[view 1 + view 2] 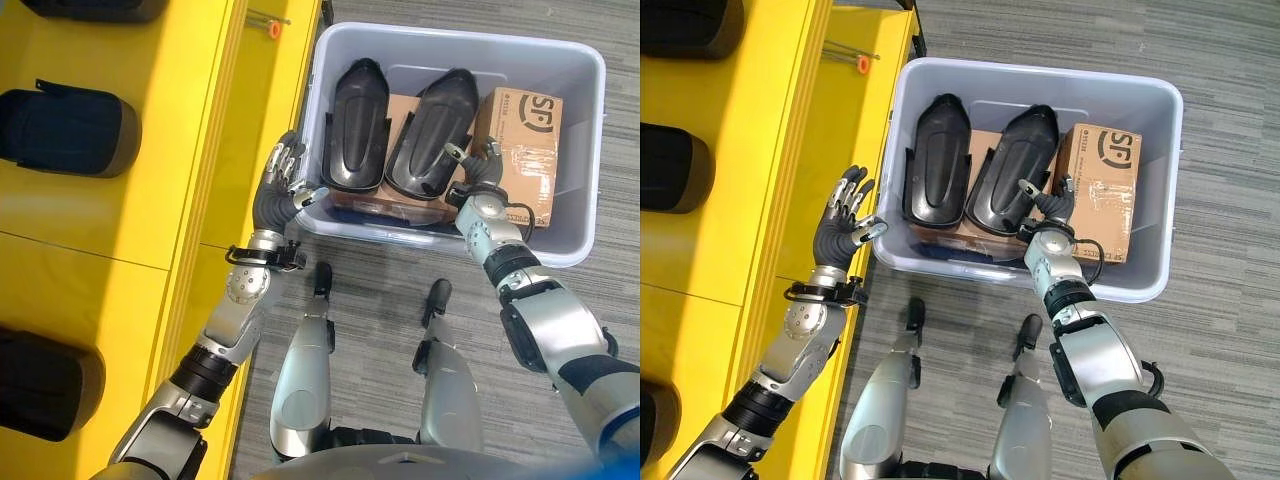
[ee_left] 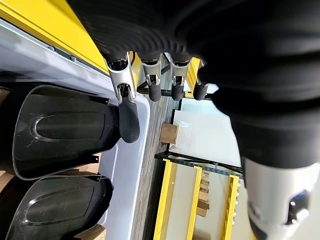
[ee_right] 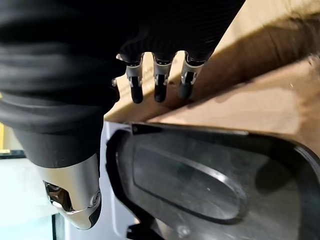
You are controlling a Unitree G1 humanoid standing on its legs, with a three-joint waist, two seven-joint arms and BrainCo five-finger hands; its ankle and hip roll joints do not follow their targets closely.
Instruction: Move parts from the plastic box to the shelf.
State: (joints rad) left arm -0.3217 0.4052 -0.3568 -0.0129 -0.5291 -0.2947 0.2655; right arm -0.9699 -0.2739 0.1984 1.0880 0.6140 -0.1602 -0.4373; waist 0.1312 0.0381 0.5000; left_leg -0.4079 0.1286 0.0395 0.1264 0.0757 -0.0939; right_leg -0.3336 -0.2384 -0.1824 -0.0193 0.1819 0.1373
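Both hands are hovering open: left hand [image 1: 845, 228] beside the grey plastic box [image 1: 1160, 190], right hand [image 1: 1048, 205] over a black moulded part [image 1: 1012, 170].

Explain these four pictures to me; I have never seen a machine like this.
This is a two-armed humanoid robot looking down from its head; two pictures come from there, two from cameras on its wrists. A grey plastic box stands on the floor beside a yellow shelf. In the box lie two black moulded parts on cardboard, next to a cardboard carton. The left hand is open by the box's edge. The right hand reaches over the right-hand part, fingers relaxed. Neither hand holds anything.
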